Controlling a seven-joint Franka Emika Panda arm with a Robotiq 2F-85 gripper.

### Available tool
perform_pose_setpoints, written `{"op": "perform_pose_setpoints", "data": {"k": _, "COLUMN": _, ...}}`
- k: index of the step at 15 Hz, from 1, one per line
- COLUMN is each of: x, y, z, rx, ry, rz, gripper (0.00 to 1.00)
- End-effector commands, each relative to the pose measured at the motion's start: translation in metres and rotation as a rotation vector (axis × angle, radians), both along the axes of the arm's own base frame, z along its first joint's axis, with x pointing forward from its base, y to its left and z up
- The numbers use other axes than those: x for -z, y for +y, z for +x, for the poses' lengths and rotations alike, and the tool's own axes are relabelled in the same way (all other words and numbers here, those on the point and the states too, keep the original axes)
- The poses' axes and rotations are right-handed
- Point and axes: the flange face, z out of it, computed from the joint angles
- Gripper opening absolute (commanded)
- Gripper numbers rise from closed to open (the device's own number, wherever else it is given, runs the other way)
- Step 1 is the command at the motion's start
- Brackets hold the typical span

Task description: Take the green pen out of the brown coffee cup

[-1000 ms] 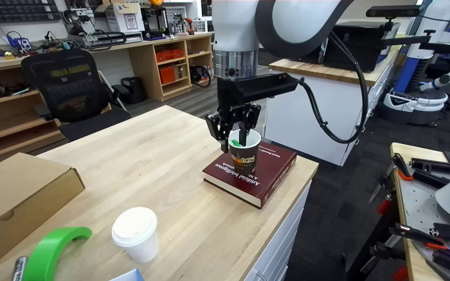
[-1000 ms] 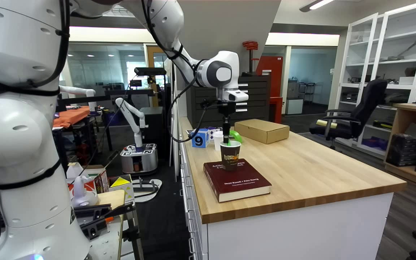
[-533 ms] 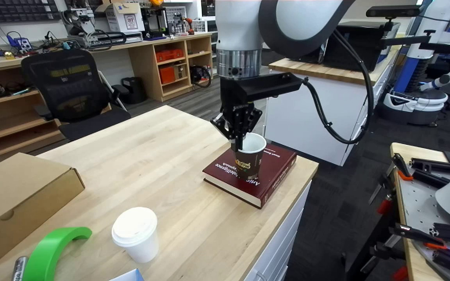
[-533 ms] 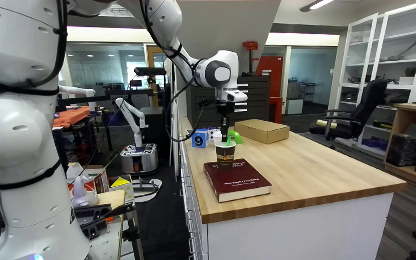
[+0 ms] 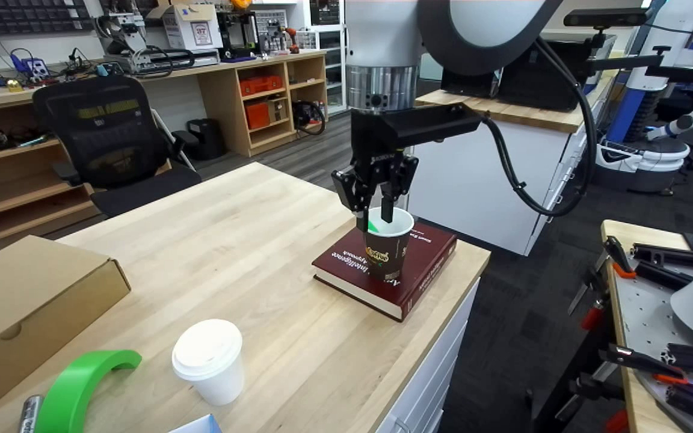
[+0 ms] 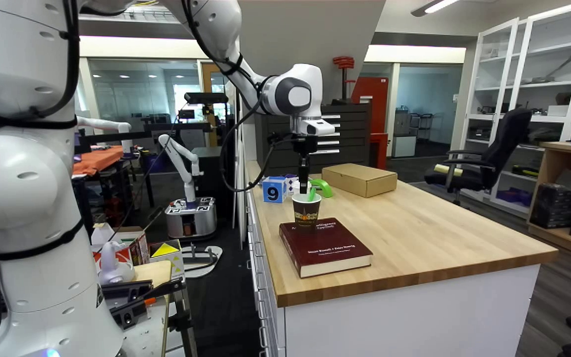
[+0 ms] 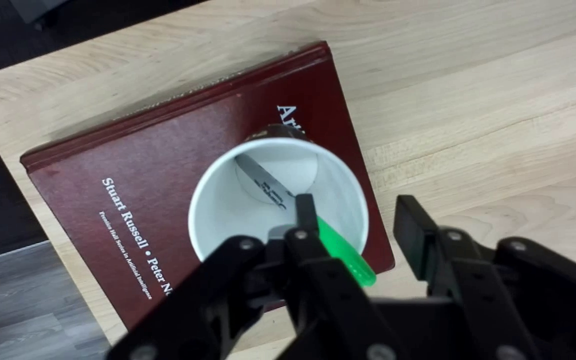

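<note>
The brown coffee cup (image 5: pixel 386 255) stands on the book in both exterior views (image 6: pixel 306 212); the wrist view looks into its white inside (image 7: pixel 218 210). The green pen (image 7: pixel 345 252) leans in it: its grey printed body reaches the cup floor and its green end sticks out past the rim. The green end also shows in an exterior view (image 6: pixel 312 192). My gripper (image 7: pixel 358 212) is open. One finger (image 7: pixel 306 210) is over the cup's inside and hides the pen's middle; the opposite finger is outside the rim. The pen's green end lies between them, nearer the inside finger.
A dark red book (image 5: pixel 418 252) lies under the cup near the table's edge. On the table (image 5: pixel 250 240) are a lidded white cup (image 5: pixel 209 361), a bright green curved object (image 5: pixel 82 385), a cardboard box (image 5: pixel 33 294) and a blue cube with a 9 (image 6: pixel 274 189).
The gripper was open, then shut at the cup's rim half a second ago, and is open again now. Cup and gripper have both shifted, toward the left in an exterior view.
</note>
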Motion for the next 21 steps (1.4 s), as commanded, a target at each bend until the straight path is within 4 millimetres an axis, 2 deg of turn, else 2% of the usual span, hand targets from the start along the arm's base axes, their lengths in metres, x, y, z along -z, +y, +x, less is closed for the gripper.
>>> {"op": "perform_pose_setpoints", "data": {"k": 1, "x": -0.008, "y": -0.01, "z": -0.007, "rx": 0.006, "ry": 0.003, "rz": 0.004, "gripper": 0.77}}
{"op": "perform_pose_setpoints", "data": {"k": 4, "x": -0.005, "y": -0.014, "z": 0.003, "rx": -0.005, "ry": 0.002, "rz": 0.007, "gripper": 0.98}}
{"op": "perform_pose_setpoints", "data": {"k": 10, "x": -0.001, "y": -0.025, "z": 0.017, "rx": -0.031, "ry": 0.007, "rz": 0.013, "gripper": 1.0}}
{"op": "perform_pose_setpoints", "data": {"k": 18, "x": 0.0, "y": -0.016, "z": 0.039, "rx": -0.106, "ry": -0.004, "rz": 0.036, "gripper": 1.0}}
{"op": "perform_pose_setpoints", "data": {"k": 21, "x": 0.001, "y": -0.013, "z": 0.04, "rx": -0.116, "ry": 0.011, "rz": 0.047, "gripper": 1.0}}
